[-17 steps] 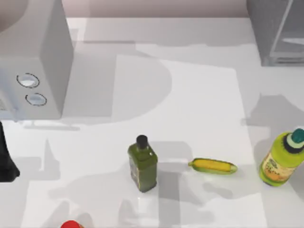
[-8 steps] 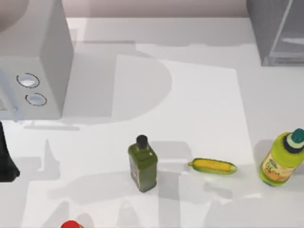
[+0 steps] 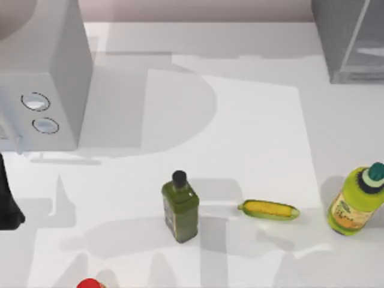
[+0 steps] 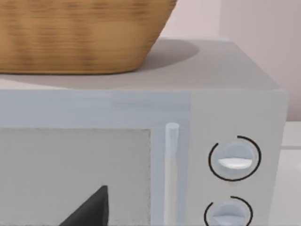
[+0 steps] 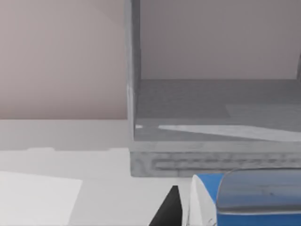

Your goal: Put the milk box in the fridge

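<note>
White table [image 3: 252,120] from above: grey appliance [image 3: 42,78] at left, fridge [image 3: 351,39] in the far right corner, green bottle [image 3: 180,207] and corn [image 3: 268,209] in the middle. Left wrist: appliance dials, basket [image 4: 80,33] on top. Right wrist: milk box [image 5: 244,200] close to the camera, facing the open fridge; whether either gripper's grip is clenched or released, I cannot tell.

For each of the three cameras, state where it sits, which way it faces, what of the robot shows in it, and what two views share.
Top view: above the table, looking down on the green bottle, the corn cob and the yellow bottle; the left arm shows at the left edge.
Left wrist view: faces the appliance with two dials and the basket on it; a dark fingertip shows.
Right wrist view: faces the fridge opening, the milk box close up.
Shared: the dialled appliance and the fridge also appear from above.
</note>
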Controlling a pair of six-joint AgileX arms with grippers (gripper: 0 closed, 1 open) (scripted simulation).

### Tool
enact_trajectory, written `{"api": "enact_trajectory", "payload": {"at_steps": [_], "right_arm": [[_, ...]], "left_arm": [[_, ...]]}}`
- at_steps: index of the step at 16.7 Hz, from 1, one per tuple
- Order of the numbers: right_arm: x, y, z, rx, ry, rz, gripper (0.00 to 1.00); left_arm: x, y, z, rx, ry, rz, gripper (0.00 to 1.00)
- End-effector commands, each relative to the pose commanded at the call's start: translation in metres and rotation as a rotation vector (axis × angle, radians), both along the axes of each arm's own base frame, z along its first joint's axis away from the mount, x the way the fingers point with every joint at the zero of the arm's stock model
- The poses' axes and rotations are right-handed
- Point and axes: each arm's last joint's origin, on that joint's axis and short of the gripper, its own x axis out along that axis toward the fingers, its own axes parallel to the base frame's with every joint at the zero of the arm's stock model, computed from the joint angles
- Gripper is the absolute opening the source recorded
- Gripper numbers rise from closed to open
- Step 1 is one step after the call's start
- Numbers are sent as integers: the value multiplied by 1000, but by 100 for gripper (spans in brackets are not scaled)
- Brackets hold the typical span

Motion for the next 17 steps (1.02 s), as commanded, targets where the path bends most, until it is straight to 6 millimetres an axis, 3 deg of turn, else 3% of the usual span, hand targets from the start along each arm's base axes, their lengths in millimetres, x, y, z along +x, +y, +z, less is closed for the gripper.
{"api": "enact_trajectory", "payload": {"at_steps": [4,7,10,14,17], "right_arm": [[1,0,8,2,-15,3,0],[6,-1,34,0,-63,5,0],[25,-5,68,-7,-104,5,0],[85,-17,99,-13,-92,2,0],[152,-34,92,-10,-45,1,0]], "left_arm": [[0,0,0,0,0,0,100],[0,0,0,0,0,0,100],[0,0,0,0,0,0,100],[0,0,0,0,0,0,100],[0,0,0,0,0,0,100]]}}
